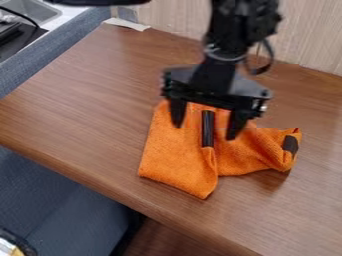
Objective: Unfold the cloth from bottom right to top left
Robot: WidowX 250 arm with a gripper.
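Note:
The black gripper (205,132) hangs over the upper part of the orange cloth (175,158), its two fingers spread wide with a gap between them. Nothing is held in that gap; a dark strip (208,128) on the cloth shows there. The cloth lies bunched on the wooden table, with a flatter left part that comes to a corner at the bottom and a crumpled part on the right. A dark patch (290,144) marks its right end. The gripper's body hides part of the cloth's top edge. Whether the fingertips touch the cloth I cannot tell.
The brown table (87,100) has its front edge running from the left down to the lower right. A wood-grained wall (314,35) stands behind it. Whitish tape (127,24) is at the table's back left corner, and a metal sink (33,9) sits beyond at upper left.

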